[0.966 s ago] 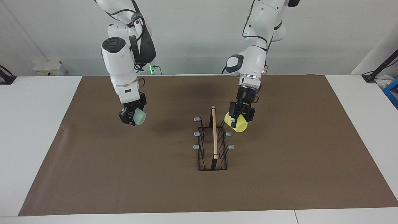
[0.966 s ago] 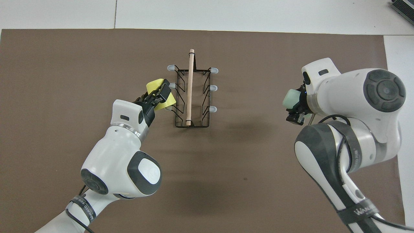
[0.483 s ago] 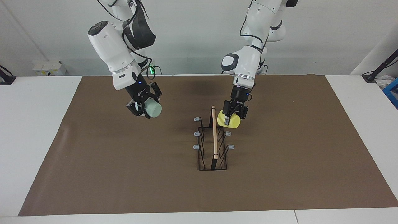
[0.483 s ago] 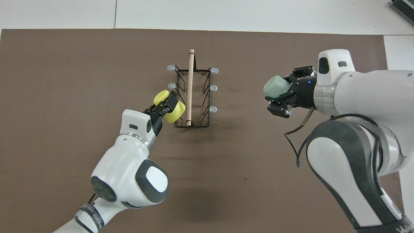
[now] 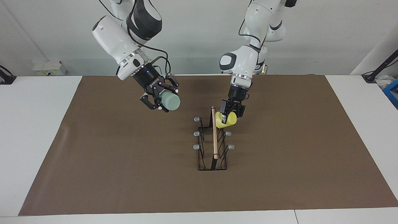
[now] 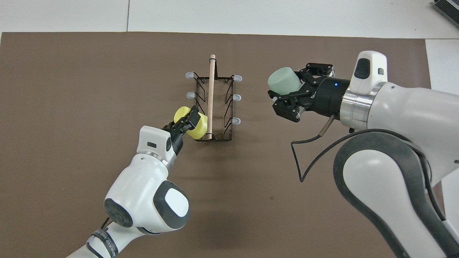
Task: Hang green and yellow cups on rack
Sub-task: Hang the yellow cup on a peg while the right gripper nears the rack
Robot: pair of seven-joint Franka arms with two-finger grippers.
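Note:
The black wire rack (image 5: pixel 201 137) with its wooden rod (image 5: pixel 214 137) stands mid-mat; it also shows in the overhead view (image 6: pixel 229 107). My left gripper (image 5: pixel 230 113) is shut on the yellow cup (image 5: pixel 224 121), held tilted against the rack's end nearest the robots, on the left arm's side. The cup (image 6: pixel 192 120) covers the peg there; whether it sits on the peg I cannot tell. My right gripper (image 5: pixel 161 99) is shut on the mint green cup (image 5: pixel 170 101), held sideways in the air over the mat beside the rack, toward the right arm's end (image 6: pixel 284 81).
A brown mat (image 5: pixel 279 171) covers the white table (image 5: pixel 31 140). Grey-tipped pegs (image 5: pixel 196 133) stick out from both sides of the rack. A white socket box (image 5: pixel 49 67) sits at the table's edge near the right arm's base.
The right arm has swung the green cup up and toward the rack. The left gripper has carried the yellow cup in against the rack's nearest peg and tilted it.

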